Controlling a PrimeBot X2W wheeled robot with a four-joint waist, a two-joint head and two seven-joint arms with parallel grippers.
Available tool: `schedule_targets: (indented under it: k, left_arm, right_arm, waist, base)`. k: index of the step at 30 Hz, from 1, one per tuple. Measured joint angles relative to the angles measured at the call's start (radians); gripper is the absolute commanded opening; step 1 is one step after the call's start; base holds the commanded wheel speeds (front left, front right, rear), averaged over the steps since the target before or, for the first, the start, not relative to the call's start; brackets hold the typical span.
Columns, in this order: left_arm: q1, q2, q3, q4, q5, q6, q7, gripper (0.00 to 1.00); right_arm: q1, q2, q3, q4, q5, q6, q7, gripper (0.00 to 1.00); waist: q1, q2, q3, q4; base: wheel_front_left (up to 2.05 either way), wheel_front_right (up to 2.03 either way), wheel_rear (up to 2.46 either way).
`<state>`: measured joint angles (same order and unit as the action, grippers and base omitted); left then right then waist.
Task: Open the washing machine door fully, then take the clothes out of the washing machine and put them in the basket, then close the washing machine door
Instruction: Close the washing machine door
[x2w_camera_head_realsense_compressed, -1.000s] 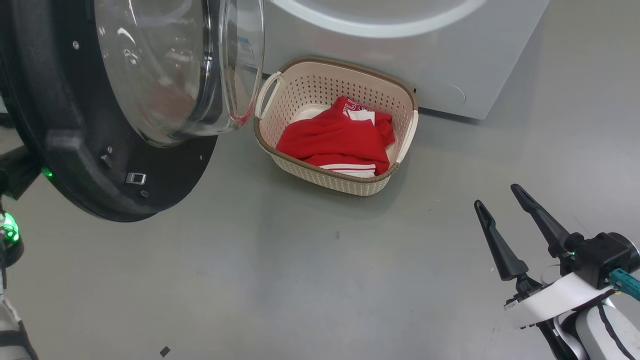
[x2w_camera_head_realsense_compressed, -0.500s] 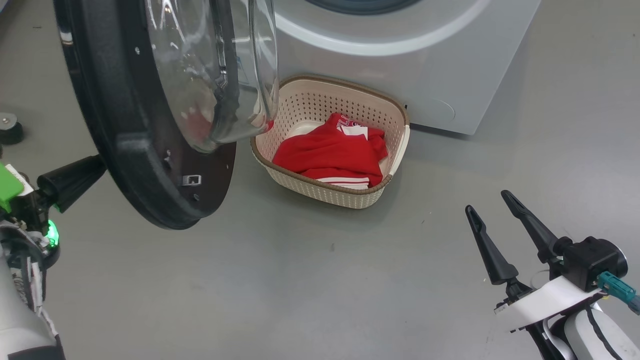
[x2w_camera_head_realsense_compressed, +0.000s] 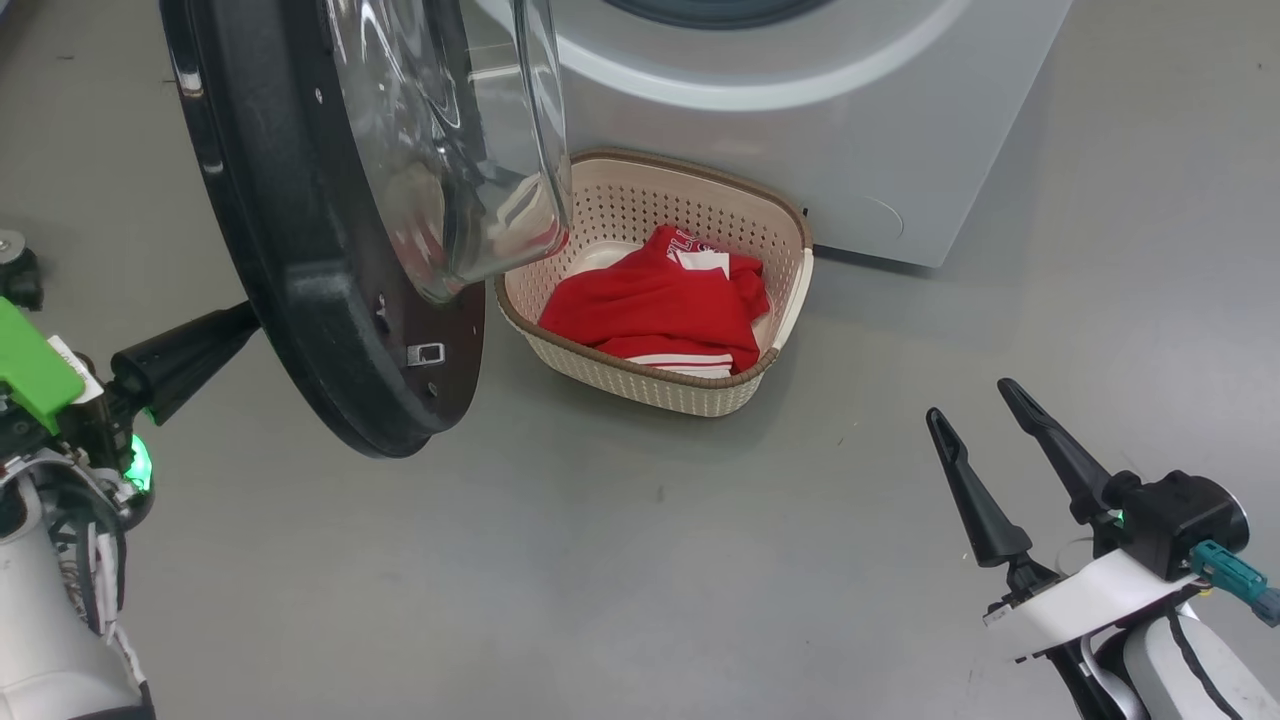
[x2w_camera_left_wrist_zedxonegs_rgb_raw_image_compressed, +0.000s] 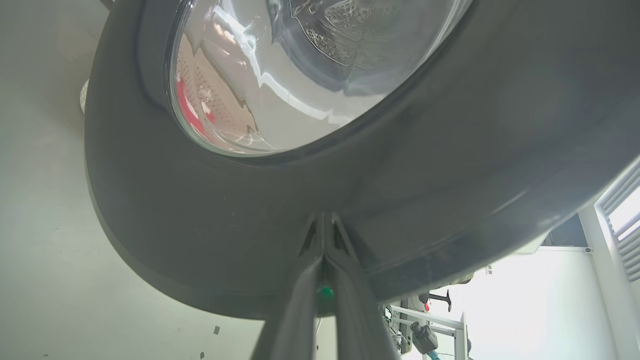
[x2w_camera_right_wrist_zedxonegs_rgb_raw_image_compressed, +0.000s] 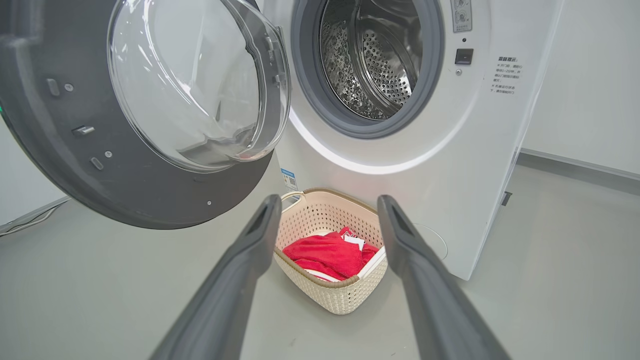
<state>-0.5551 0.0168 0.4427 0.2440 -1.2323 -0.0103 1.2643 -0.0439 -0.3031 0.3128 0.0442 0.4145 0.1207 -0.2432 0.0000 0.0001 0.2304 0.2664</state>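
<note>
Both fingers (x2w_camera_left_wrist_zedxonegs_rgb_raw_image_compressed: 300, 285) together, the left gripper (x2w_camera_left_wrist_zedxonegs_rgb_raw_image_compressed: 325, 225) meets the washing machine door (x2w_camera_left_wrist_zedxonegs_rgb_raw_image_compressed: 200, 240) tip-first, straight ahead. The right gripper (x2w_camera_head_realsense_compressed: 967, 400), spread and empty, stands well apart, the clothes (x2w_camera_head_realsense_compressed: 650, 305) in the basket (x2w_camera_head_realsense_compressed: 650, 382) ahead of it.

A bare test room: washing machine (x2w_camera_right_wrist_zedxonegs_rgb_raw_image_compressed: 450, 150) on grey floor (x2w_camera_head_realsense_compressed: 600, 550) (plain white walls (x2w_camera_right_wrist_zedxonegs_rgb_raw_image_compressed: 590, 75)).
</note>
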Motion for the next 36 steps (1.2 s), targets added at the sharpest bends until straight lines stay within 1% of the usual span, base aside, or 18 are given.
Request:
schedule_targets:
  k: [6,9,13,14,15,17,23,25,30,32,36]
  left_arm:
    - [0.017,-0.001,-0.021,-0.018,-0.012,-0.006,-0.016,0.0]
    - [0.031,-0.001,-0.036,-0.029,-0.013,-0.021,-0.027,0.0]
    - [0.056,-0.001,-0.048,-0.037,0.002,-0.037,-0.069,0.0]
    - [0.073,-0.001,-0.063,-0.054,0.038,-0.061,-0.09,0.0]
    - [0.082,-0.001,-0.072,-0.063,0.05,-0.071,-0.098,0.0]
    - [0.1,-0.002,-0.087,-0.078,0.081,-0.084,-0.122,0.0]
    - [0.164,-0.002,-0.092,-0.124,0.171,-0.11,-0.213,0.0]
    - [0.19,-0.001,-0.093,-0.141,0.208,-0.11,-0.251,0.0]
    - [0.256,0.038,-0.124,-0.204,0.327,-0.118,-0.355,0.0]
    - [0.28,0.045,-0.131,-0.235,0.367,-0.118,-0.412,0.0]
    - [0.315,0.094,-0.227,-0.346,0.447,-0.118,-0.516,0.0]
  right_arm:
    - [-0.009,0.003,-0.005,0.008,0.0,0.0,0.0,1.0]
    - [-0.009,0.005,-0.006,0.014,0.0,0.0,0.0,1.0]
    - [-0.009,0.012,-0.01,0.029,0.0,0.0,-0.001,1.0]
    - [-0.009,0.015,-0.016,0.03,0.001,-0.002,-0.001,1.0]
    - [-0.009,0.016,-0.019,0.031,0.005,-0.009,-0.002,1.0]
    - [-0.007,0.018,-0.026,0.035,0.007,-0.01,-0.002,1.0]
    - [0.003,0.026,-0.032,0.051,0.013,-0.01,-0.006,1.0]
    - [0.01,0.031,-0.032,0.055,0.014,-0.01,-0.006,1.0]
    - [0.013,0.046,-0.033,0.061,0.015,-0.011,-0.006,1.0]
    - [0.014,0.05,-0.033,0.062,0.015,-0.011,-0.007,1.0]
    - [0.016,0.054,-0.033,0.063,0.015,-0.011,-0.009,1.0]
  waist:
    - [0.0,0.0,-0.001,-0.008]
    - [0.0,0.0,-0.003,-0.012]
    - [0.0,0.0,-0.012,-0.014]
    - [0.0,0.0,-0.018,-0.013]
    - [0.0,0.0,-0.02,-0.012]
    - [0.0,0.0,-0.025,-0.007]
    - [0.0,0.0,-0.043,0.01]
    - [0.0,0.0,-0.051,0.015]
    - [0.0,0.0,-0.072,0.025]
    - [0.0,0.0,-0.08,0.029]
    - [0.0,0.0,-0.09,0.037]
  base:
    - [0.0,0.0,0.0]
    - [0.0,0.0,0.0]
    - [0.0,0.0,0.0]
    - [0.0,0.0,0.0]
    - [0.0,0.0,0.0]
    - [0.0,0.0,0.0]
    - [0.0,0.0,0.0]
    - [0.0,0.0,0.0]
    - [0.0,0.0,0.0]
    - [0.0,0.0,0.0]
    - [0.0,0.0,0.0]
